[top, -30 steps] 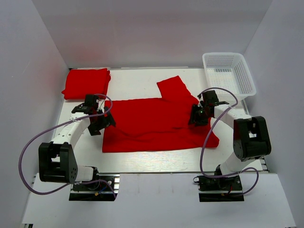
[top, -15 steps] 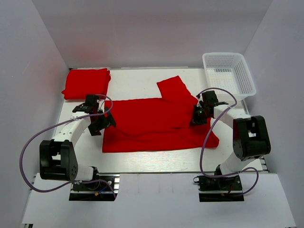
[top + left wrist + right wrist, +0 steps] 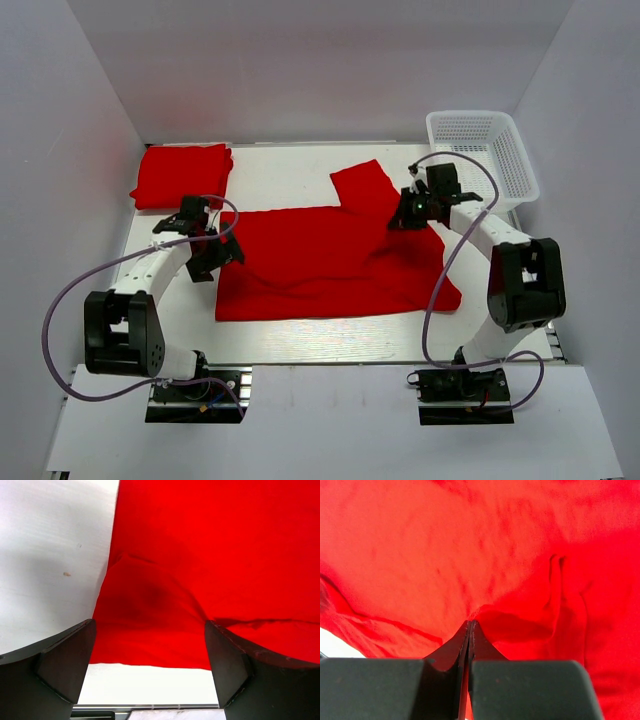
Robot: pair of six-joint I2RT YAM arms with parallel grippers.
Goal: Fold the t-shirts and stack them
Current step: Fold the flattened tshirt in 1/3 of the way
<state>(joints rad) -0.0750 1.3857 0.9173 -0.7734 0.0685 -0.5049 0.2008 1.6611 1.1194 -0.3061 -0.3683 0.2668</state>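
- A spread-out bright red cloth t-shirt (image 3: 330, 262) lies flat across the middle of the white tabletop (image 3: 290, 168), with one short sleeve pointing toward the far side
- A second bright red cloth t-shirt, folded into a neat square (image 3: 182, 175), sits in the far left corner, well apart from the spread one
- The left gripper (image 3: 221, 258) is at the spread shirt's left edge; in the left wrist view its dark fingers (image 3: 65, 665) stand wide apart above the cloth's hem and hold nothing
- The right gripper (image 3: 401, 217) is at the shirt's far right part, near the sleeve; in the right wrist view its jaws are pressed together, pinching a small ridge of red fabric at the tips
- A white plastic mesh basket (image 3: 480, 148) stands in the far right corner, just beyond the right arm
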